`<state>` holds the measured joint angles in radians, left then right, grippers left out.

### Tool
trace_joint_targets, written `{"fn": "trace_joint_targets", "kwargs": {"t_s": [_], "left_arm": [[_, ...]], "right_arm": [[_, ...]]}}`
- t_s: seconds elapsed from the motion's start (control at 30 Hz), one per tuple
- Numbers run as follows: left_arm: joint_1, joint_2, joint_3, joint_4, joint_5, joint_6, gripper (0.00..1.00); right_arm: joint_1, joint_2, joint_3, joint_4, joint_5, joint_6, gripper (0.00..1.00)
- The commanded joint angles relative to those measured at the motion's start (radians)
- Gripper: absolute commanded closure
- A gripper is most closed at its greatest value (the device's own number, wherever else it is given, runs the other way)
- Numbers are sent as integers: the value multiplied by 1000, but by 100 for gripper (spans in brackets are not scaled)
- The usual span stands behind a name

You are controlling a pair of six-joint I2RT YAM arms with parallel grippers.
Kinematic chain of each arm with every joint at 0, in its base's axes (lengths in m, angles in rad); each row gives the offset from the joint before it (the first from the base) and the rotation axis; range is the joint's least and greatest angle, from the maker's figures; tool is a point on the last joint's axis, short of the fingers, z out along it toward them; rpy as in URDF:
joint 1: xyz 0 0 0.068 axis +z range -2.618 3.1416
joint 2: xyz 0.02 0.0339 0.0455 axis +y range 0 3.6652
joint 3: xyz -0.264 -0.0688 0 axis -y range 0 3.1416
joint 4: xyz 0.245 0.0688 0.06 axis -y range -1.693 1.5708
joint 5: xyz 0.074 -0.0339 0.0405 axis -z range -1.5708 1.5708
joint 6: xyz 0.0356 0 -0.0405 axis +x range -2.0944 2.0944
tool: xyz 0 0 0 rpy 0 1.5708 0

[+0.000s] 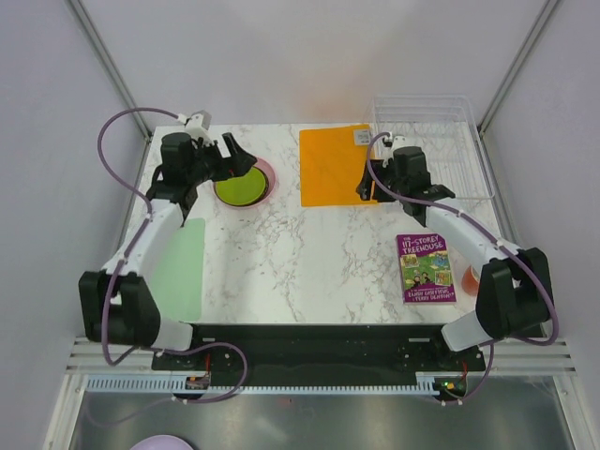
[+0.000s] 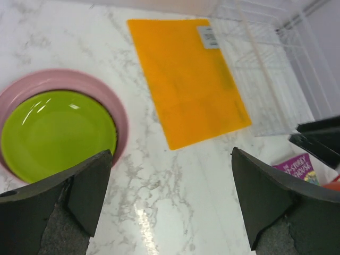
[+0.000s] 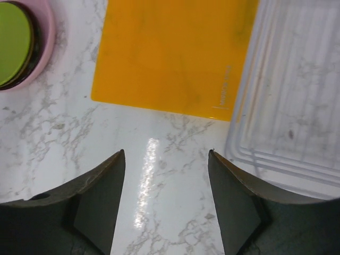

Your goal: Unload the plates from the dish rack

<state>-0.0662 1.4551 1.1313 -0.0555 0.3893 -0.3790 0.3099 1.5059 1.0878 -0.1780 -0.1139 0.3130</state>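
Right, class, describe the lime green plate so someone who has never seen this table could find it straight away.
Start at the white marble table and go to its far left part, just left of the orange mat. The lime green plate lies there, plain and glossy, topping a stack and ringed by the rim of the wider pink plate under it.

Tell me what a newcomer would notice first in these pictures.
The bright orange mat at the far middle of the table, and left of it the lime green plate stacked over a pink plate. At the far right stands the clear dish rack, holding no plates; a purple book lies nearer.
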Motion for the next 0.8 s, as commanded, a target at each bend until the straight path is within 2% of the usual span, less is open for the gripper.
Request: {"fn": "trace_joint_targets", "kwargs": {"t_s": [0.0, 0.1, 0.23, 0.53, 0.77], "left_arm": [[-104, -214, 13, -50, -128, 155, 0], [-132, -274, 1, -56, -136, 178, 0], [-184, -325, -18, -58, -194, 222, 0], [-215, -380, -65, -29, -303, 269, 0], [-216, -409, -65, -27, -320, 288, 0]], "right_arm": [[-2, -108, 0, -26, 274, -164, 27], [-2, -167, -20, -15, 417, -229, 22], [-2, -239, -74, 52, 529, -247, 14], [-2, -306, -115, 103, 571, -242, 2], [-2, -331, -112, 100, 623, -252, 2]]}}
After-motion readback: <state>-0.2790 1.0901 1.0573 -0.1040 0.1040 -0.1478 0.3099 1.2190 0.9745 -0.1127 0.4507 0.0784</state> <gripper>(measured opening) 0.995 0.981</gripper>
